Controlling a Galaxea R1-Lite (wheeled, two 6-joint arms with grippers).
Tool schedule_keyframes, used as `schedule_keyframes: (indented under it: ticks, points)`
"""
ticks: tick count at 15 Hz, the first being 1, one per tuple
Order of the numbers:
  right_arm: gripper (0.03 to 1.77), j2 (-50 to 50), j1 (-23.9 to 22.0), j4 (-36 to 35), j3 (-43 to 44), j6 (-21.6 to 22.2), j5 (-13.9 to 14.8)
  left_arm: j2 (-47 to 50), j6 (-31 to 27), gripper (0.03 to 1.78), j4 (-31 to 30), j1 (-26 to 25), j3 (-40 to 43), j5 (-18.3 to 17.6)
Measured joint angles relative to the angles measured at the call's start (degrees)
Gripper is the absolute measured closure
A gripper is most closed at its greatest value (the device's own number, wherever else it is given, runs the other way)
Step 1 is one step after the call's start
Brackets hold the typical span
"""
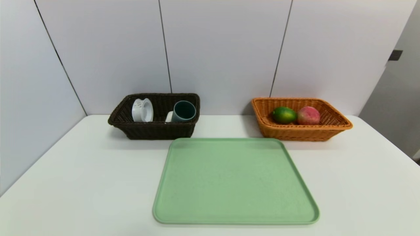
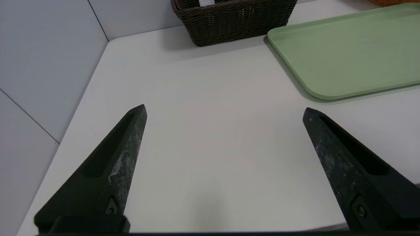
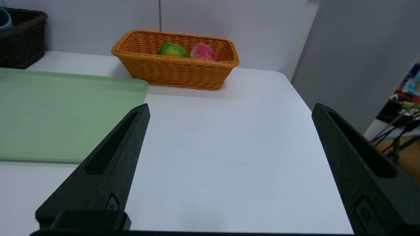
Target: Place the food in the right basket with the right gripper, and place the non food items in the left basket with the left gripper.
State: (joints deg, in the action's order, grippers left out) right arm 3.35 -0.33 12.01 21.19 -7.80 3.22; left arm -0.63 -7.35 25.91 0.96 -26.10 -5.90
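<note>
The left gripper [image 2: 224, 111] gapes wide over bare table [image 2: 210, 137]; ahead, the dark basket [image 1: 154, 114] holds spool [image 1: 142, 110], soap [image 1: 169, 116] and cup [image 1: 184, 111]. The right gripper [image 3: 231, 109] is equally wide; ahead, the orange basket [image 1: 300, 131] holds lime [image 1: 284, 115] and peach [image 1: 308, 115].

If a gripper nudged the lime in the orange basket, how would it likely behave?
The lime looks oval and glossy, so it would probably roll and may slip between fingers. It lies against the peach inside the orange basket, whose flared walls should keep it in.
</note>
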Motion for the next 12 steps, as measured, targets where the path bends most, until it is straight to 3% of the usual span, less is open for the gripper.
schedule_keyframes:
  ticks: [2, 6, 9, 10, 12]
  points:
    - [0.10, -2.0, 0.0, -5.6, -5.0, -0.5, -1.3, 0.4, -2.7, 0.12, -3.5, 0.0, 3.2, 0.3]
    - [0.10, -3.4, 0.1, -22.0, -19.0, -1.8, -4.1, 0.5, -3.6, 0.12, -16.7, 0.0, 12.6, 2.1]
    - [0.10, -3.5, 0.1, -17.2, -20.9, -2.1, -5.7, 0.6, -4.5, 0.12, -30.2, 0.0, 23.2, 2.5]
    - [0.10, -3.5, 0.1, -13.6, -21.0, -1.7, -5.7, 0.6, -4.4, 0.12, -32.0, 0.0, 24.6, 2.8]
    - [0.10, -3.5, 0.1, -11.7, -21.0, 1.8, -5.7, 0.6, -2.1, 0.12, -27.8, 0.0, 25.8, 2.9]
